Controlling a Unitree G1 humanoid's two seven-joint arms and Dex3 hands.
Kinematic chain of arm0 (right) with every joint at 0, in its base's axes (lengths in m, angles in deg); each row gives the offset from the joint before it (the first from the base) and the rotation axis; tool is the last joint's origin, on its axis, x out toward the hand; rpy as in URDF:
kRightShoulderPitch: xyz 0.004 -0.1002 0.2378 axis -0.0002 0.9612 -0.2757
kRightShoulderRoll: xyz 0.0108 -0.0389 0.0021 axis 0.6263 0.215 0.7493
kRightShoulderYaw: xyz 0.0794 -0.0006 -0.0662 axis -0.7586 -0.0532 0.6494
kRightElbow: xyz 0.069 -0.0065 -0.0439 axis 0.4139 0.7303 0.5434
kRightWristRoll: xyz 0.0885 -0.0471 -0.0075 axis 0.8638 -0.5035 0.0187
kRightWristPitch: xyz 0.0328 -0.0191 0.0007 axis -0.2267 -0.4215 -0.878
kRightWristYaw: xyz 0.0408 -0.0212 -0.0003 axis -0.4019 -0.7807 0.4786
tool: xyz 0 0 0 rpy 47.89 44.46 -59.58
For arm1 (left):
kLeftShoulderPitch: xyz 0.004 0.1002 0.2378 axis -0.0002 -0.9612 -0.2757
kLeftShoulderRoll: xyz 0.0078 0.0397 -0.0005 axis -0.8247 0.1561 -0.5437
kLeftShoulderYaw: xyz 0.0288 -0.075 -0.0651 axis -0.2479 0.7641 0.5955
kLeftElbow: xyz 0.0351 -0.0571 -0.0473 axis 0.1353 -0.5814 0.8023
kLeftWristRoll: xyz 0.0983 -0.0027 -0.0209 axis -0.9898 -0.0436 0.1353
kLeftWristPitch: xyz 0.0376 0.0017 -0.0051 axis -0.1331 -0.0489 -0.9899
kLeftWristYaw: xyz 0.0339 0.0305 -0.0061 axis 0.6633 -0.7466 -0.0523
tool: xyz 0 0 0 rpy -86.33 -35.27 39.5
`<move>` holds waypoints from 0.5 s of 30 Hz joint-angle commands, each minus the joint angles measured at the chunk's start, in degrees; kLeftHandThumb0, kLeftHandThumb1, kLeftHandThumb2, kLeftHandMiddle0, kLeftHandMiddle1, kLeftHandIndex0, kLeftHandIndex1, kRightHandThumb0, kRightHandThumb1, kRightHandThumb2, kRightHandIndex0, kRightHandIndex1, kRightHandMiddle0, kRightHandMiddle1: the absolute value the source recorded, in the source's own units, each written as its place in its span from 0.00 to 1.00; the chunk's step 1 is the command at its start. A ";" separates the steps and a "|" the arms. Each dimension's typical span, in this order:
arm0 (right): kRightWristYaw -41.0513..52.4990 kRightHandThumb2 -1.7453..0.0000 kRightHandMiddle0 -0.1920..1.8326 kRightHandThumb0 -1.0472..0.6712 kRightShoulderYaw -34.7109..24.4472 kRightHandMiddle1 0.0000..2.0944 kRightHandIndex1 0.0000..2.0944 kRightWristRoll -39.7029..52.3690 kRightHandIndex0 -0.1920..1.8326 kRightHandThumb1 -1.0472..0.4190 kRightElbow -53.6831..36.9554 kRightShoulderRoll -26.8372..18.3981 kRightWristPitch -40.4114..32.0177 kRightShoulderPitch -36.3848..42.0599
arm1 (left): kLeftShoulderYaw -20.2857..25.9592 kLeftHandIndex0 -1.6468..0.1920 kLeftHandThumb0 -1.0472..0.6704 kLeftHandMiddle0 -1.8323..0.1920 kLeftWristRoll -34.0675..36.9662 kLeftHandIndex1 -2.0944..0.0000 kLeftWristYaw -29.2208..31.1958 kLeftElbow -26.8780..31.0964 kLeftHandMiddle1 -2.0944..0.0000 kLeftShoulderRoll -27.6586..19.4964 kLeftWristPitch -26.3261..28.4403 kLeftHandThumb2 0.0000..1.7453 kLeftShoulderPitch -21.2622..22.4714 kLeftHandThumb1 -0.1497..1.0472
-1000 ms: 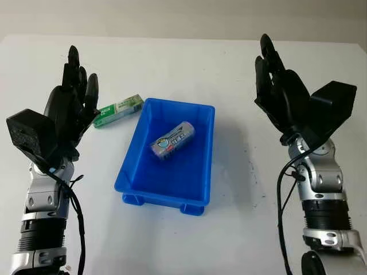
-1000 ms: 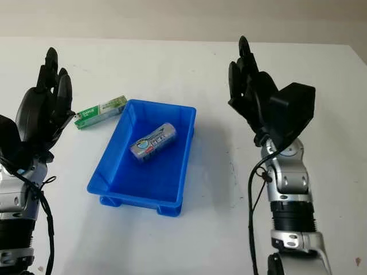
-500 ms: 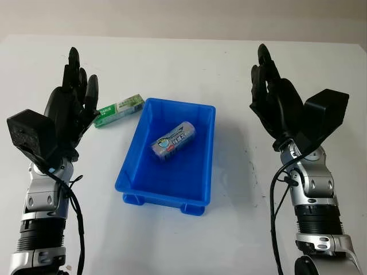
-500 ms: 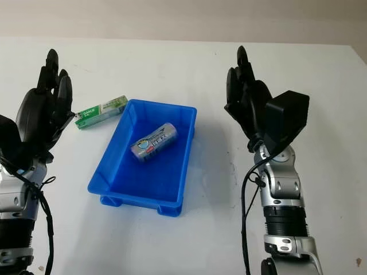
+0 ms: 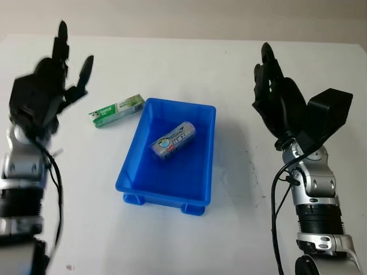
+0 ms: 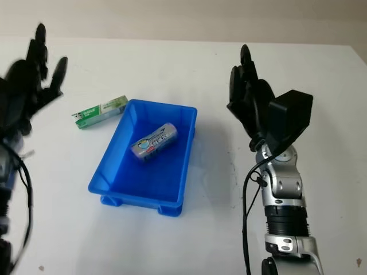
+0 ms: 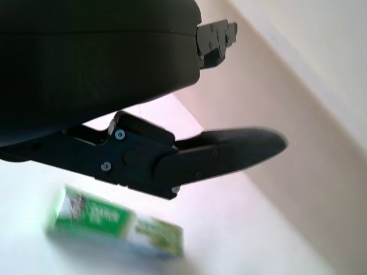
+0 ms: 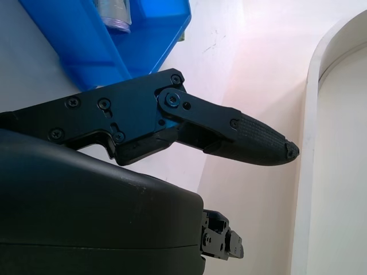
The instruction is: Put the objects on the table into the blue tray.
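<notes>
Left hand [image 5: 49,86] is raised over the far-left part of the white counter [image 5: 189,240], open, holding nothing and touching nothing. It sits left of and a bit farther back than the green box [image 5: 116,110], apart from it. In the left wrist view the green box [image 7: 114,229] lies flat on the counter below one black finger [image 7: 229,152], clear gap between them.

Right hand [image 5: 278,103] is up over the right side of the counter, open, nothing in it, not in contact with anything. It is right of the blue tray [image 5: 203,166], well apart. In the right wrist view a finger [image 8: 246,137] reaches across with a corner of the blue tray [image 8: 86,51] behind it.

Blue tray sits mid-counter, long side running near to far. Inside it a silver can-shaped item [image 5: 172,140] with a printed label lies on its side, angled, toward the far half of the tray floor.

Green box lies on the counter just beside the tray's far-left corner, outside the tray; can't tell if it touches the rim.
</notes>
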 commanded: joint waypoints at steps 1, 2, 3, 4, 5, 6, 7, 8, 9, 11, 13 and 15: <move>0.14 0.55 0.00 0.17 -0.28 0.00 0.00 0.02 0.00 0.00 -0.94 -0.59 0.15 -0.43 | -2.51 1.00 0.18 1.00 -2.44 0.99 1.16 -2.69 1.00 -1.39 1.85 0.21 3.61 1.00; 0.15 0.55 0.00 0.17 -0.23 0.00 0.00 -0.09 0.00 0.00 -0.97 -0.65 0.14 -0.42 | -3.27 1.00 0.18 1.00 -3.30 1.00 1.49 -3.62 1.00 -1.55 2.51 0.19 4.55 1.00; 0.23 0.55 0.00 0.17 -0.31 0.00 0.00 0.01 0.00 0.00 -0.94 -0.63 0.25 -0.44 | -4.82 1.00 0.18 1.00 -5.13 1.00 1.62 -5.09 1.00 -1.78 3.25 0.18 5.83 1.00; 0.31 0.55 0.00 0.17 -0.40 0.00 0.00 0.12 0.00 0.00 -0.88 -0.62 0.36 -0.46 | -5.89 0.99 0.20 0.97 -6.45 0.99 1.61 -6.15 0.98 -1.91 3.63 0.14 6.69 1.00; 0.40 0.55 0.00 0.17 -0.57 0.00 0.00 0.36 0.00 0.00 -0.67 -0.52 0.49 -0.57 | -7.17 0.99 0.21 0.96 -8.12 0.99 1.37 -7.47 0.98 -1.99 4.00 0.12 7.63 1.00; 0.55 0.55 0.00 0.17 -0.69 0.00 0.00 0.53 0.00 0.00 -0.43 -0.55 0.58 -0.69 | -8.82 0.97 0.20 0.94 -9.76 0.98 1.30 -10.28 0.97 -2.15 2.51 0.10 8.91 1.00; 0.65 0.55 0.00 0.17 -0.77 0.00 0.00 0.60 0.00 0.00 -0.25 -0.60 0.63 -0.77 | -10.14 0.95 0.20 0.93 -10.98 0.97 1.23 -13.06 0.97 -2.03 1.22 0.08 10.13 1.00; 0.64 0.55 0.00 0.17 -0.77 0.00 0.00 0.55 0.00 0.00 -0.33 -0.70 0.40 -0.77 | -11.23 0.95 0.19 0.93 -11.77 0.97 1.16 -16.19 0.97 -1.74 -0.41 0.07 11.37 1.00; 0.65 0.55 0.00 0.17 -0.76 0.00 0.00 0.54 0.00 0.00 -0.47 -0.77 0.22 -0.72 | -11.90 0.94 0.19 0.94 -11.94 0.97 1.53 -19.00 0.98 -1.28 -1.57 0.05 12.55 0.99; 0.77 0.55 0.00 0.17 -0.81 0.00 0.00 0.69 0.00 0.00 -0.75 -0.83 -0.09 -0.61 | -13.23 0.94 0.21 0.96 -12.02 0.97 2.66 -24.17 0.98 -0.47 -3.97 0.04 14.85 0.98; 0.85 0.55 0.00 0.17 -0.92 0.00 0.00 0.78 0.00 0.00 -0.65 -0.77 0.10 -0.62 | -14.64 0.94 0.22 0.96 -12.68 0.97 2.93 -28.47 0.98 0.63 -5.14 0.03 16.96 0.96; 1.07 0.55 0.00 0.17 -1.10 0.00 0.00 0.95 0.00 0.00 -0.45 -0.72 0.30 -0.69 | -15.92 0.94 0.23 0.95 -13.47 0.97 2.72 -32.66 0.97 1.80 -5.62 0.03 18.87 0.95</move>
